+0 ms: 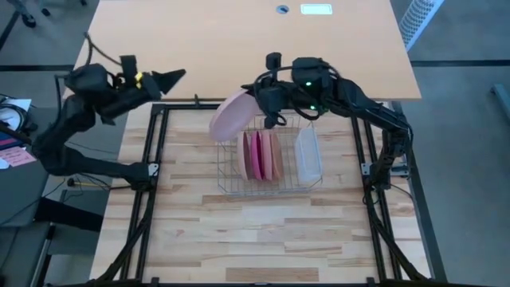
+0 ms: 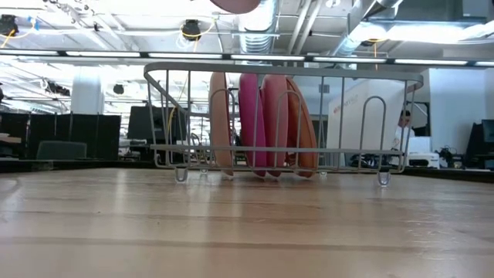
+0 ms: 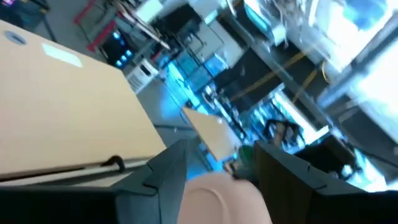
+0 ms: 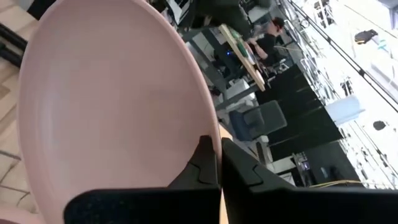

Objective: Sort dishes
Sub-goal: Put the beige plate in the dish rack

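Hovering beyond the desk's far left corner, the left gripper [image 1: 177,76] points toward the middle with its fingers parted and nothing between them. Further right, a pale pink plate [image 1: 232,114] hangs tilted above the wire rack's [image 1: 231,182] far left corner, pinched at its rim by the right gripper [image 1: 271,121], whose fingers press tight on it. Inside the rack near the desk's far edge, several more plates [image 1: 260,155] stand on edge, salmon-orange and magenta, packed side by side. A translucent tub [image 1: 308,153] lies in the rack's right end, just beside them.
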